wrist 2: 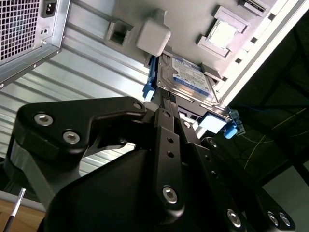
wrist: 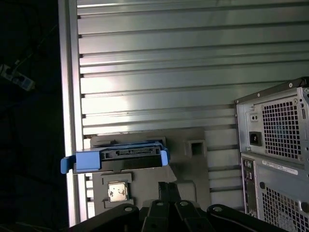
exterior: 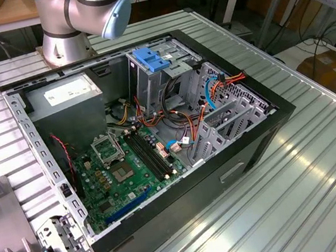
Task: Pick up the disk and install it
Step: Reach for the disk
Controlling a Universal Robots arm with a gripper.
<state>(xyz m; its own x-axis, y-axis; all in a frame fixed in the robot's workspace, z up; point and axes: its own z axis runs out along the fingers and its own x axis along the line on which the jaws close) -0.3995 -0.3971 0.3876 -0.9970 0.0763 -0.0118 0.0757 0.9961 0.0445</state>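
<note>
The disk point(wrist: 118, 158) rests on a grey fixture plate point(wrist: 193, 159) on the ribbed metal table, close to the table's edge. It is a flat dark drive with bright blue side rails. In the second wrist view the disk point(wrist 2: 190, 77) shows its labelled face, a blue rail along each side. My gripper point(wrist: 168, 186) hovers a short way off the disk, its black fingers point(wrist: 163, 189) pressed together with nothing between them. In the second wrist view the gripper point(wrist 2: 163, 105) points at the disk's near edge, apart from it.
The open computer case point(exterior: 249, 151) lies on the table, with motherboard point(exterior: 123, 165), power supply point(exterior: 67, 94) and a drive cage topped by a light blue latch plate point(exterior: 148, 59). The case's rear point(wrist: 275, 154) stands beside the fixture. A processor chip point(wrist: 118, 191) sits on the plate.
</note>
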